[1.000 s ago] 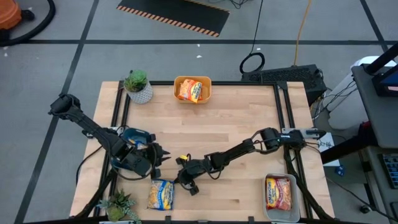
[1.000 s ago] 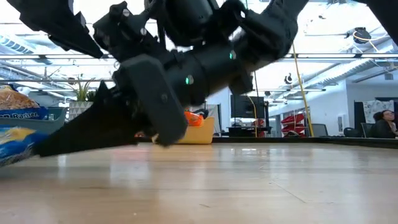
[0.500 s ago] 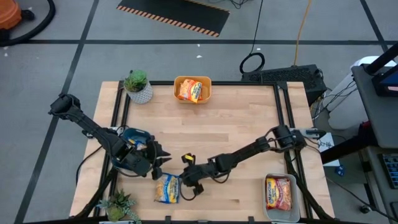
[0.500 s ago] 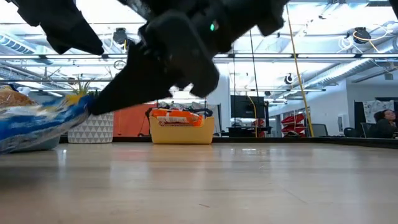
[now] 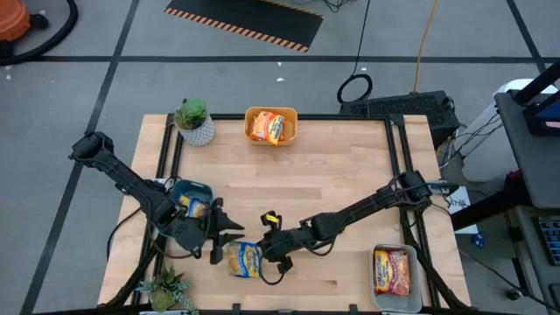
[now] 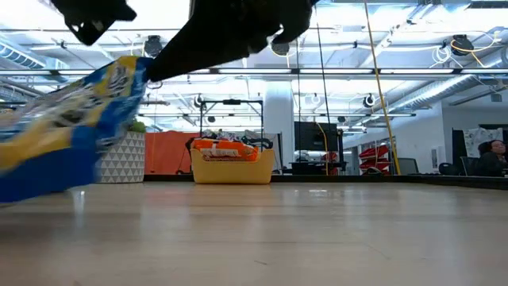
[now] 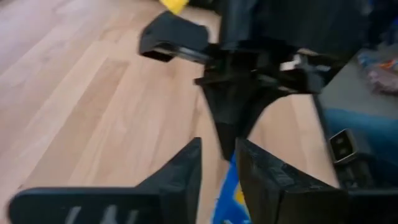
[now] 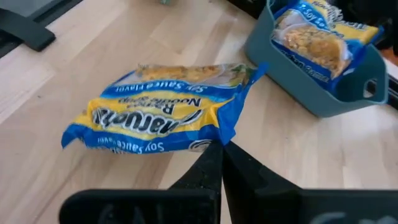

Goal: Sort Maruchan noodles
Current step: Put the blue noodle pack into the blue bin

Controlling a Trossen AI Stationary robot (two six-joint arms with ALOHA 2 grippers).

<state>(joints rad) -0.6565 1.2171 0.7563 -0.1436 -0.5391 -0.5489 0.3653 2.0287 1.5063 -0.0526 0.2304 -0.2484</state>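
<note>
Right gripper (image 8: pixel 221 149) fingers pinched on blue-yellow noodle packet (image 8: pixel 161 115) — lifted, left gripper (image 5: pixel 229 241) fingers slightly apart beside it.

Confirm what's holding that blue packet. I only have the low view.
Observer: The right gripper is shut on a corner of the blue packet.
Operator: Where's the left gripper?
Observer: The left gripper is open just beside that packet, on the blue bin's side, holding nothing.
Operator: Is the blue bin empty?
Observer: No. The blue bin has a second blue packet lying in it.
</note>
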